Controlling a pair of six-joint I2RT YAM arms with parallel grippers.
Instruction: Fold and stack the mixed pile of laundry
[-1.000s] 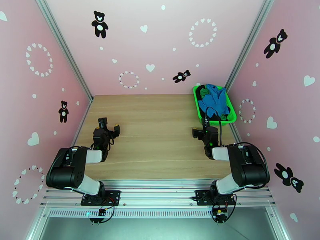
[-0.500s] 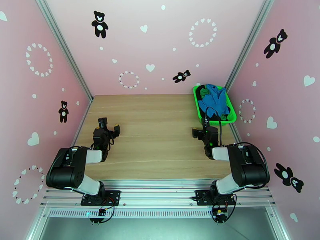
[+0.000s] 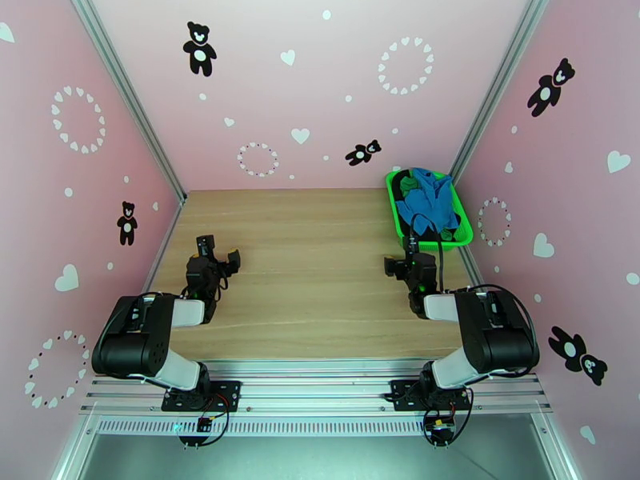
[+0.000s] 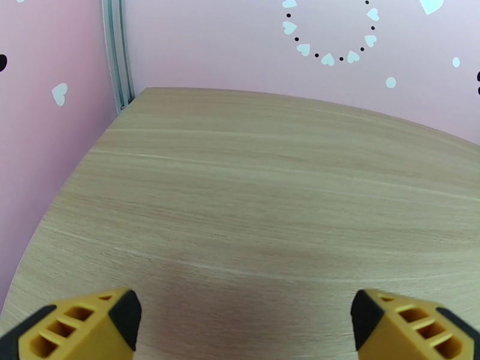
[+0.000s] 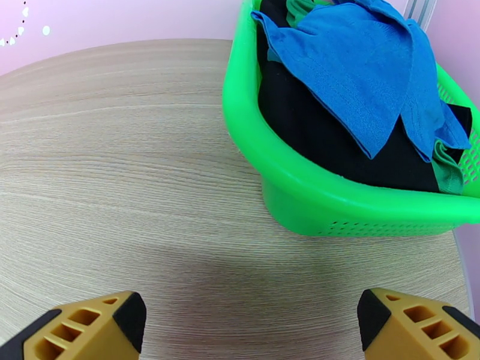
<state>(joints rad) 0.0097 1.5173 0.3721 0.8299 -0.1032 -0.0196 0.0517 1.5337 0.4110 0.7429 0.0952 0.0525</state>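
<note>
Heaped in basket (image 5: 336, 205) at two o'clock: blue tee (image 5: 360, 67) crumpled atop black garment (image 5: 312, 133), green garment (image 5: 298, 6) peeking. Left end effector (image 4: 243, 322), right end effector (image 5: 249, 325) released.

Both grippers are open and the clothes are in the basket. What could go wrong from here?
The blue shirt drapes over the black garment and green garment, so the right gripper may lift several at once. Pulled cloth could catch the basket rim and drag or tip it. The left gripper sits far across the table, so it probably cannot steady the basket.
</note>
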